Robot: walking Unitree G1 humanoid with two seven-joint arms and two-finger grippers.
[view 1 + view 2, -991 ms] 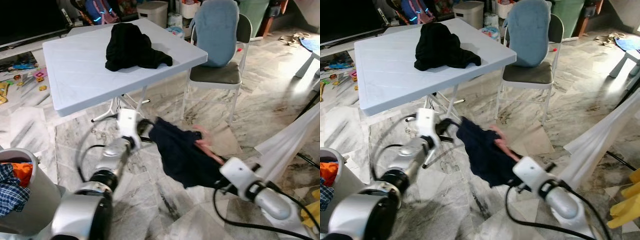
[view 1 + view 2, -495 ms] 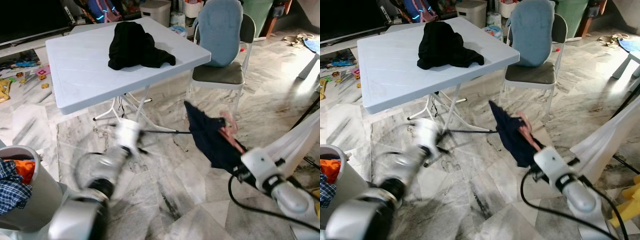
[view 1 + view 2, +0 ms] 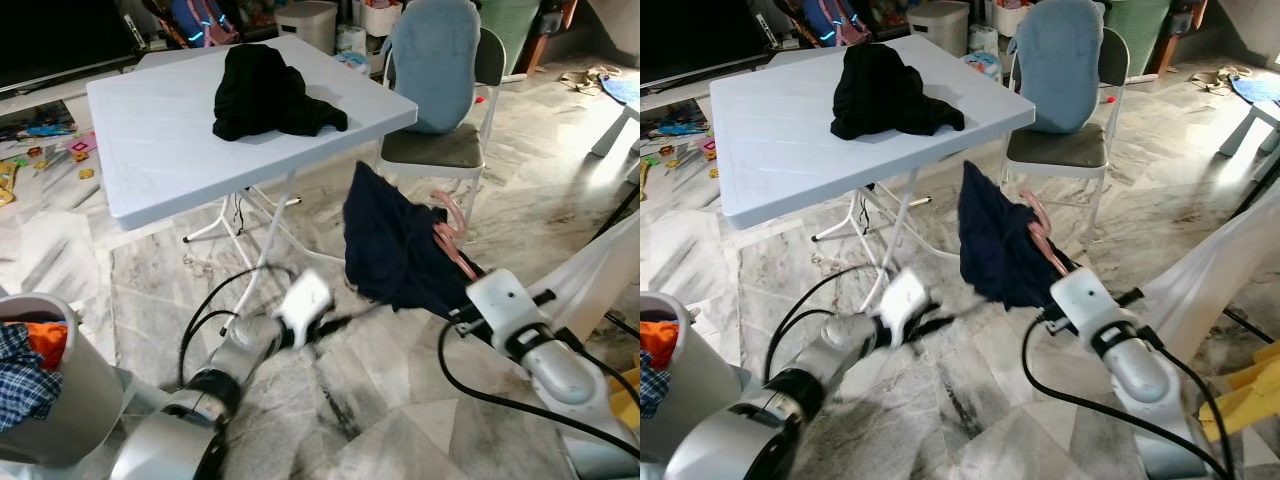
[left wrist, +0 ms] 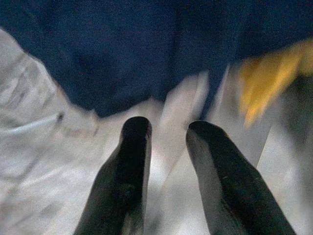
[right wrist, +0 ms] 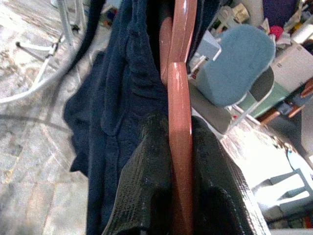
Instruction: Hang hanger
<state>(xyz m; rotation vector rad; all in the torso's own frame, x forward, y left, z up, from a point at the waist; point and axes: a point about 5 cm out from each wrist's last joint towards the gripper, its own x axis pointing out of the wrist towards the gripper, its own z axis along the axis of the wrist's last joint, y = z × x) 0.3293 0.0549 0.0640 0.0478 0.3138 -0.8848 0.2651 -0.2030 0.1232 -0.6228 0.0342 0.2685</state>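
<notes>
Up beside the white folding table (image 3: 150,150), the right gripper (image 5: 178,161) clamps a pink plastic hanger (image 5: 180,122) draped with dark navy cloth (image 3: 395,250). Left gripper (image 4: 166,142) hangs slightly parted, empty. Grey laundry basket (image 3: 60,400) holds plaid clothes (image 3: 20,375).

Even indoor daylight; head views mostly sharp.
Motion is blurring the left gripper (image 3: 335,322); left wrist view is smearing throughout.
</notes>
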